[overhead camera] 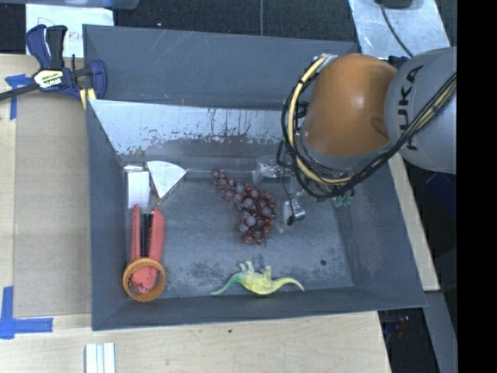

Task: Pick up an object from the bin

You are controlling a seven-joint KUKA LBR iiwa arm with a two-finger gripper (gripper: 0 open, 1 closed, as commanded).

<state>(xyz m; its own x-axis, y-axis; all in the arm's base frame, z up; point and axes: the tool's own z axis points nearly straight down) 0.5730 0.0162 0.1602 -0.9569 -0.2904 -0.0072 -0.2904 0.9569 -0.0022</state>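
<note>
Grey metal bin (109, 231) | we see claw (284, 192) spread, empty, beside dark-red grape bunch (248, 205) | approach, we judge; next: centre, close.

A grey metal bin (194, 235) with sloping walls, seen from above. Its flat floor is scuffed and speckled, and a few small things lie on it. Near the middle, a bunch of dark red toy grapes (248, 204) runs diagonally from upper left to lower right. Close to the front wall, a yellow-green toy dinosaur (260, 282) lies stretched out along the wall. At the left, a salmon-red tube-shaped toy (146, 239) lies lengthwise, with a round orange end toward the front wall and a white block at its far end. Just beside that block lies a white triangular piece (165, 177).
</note>
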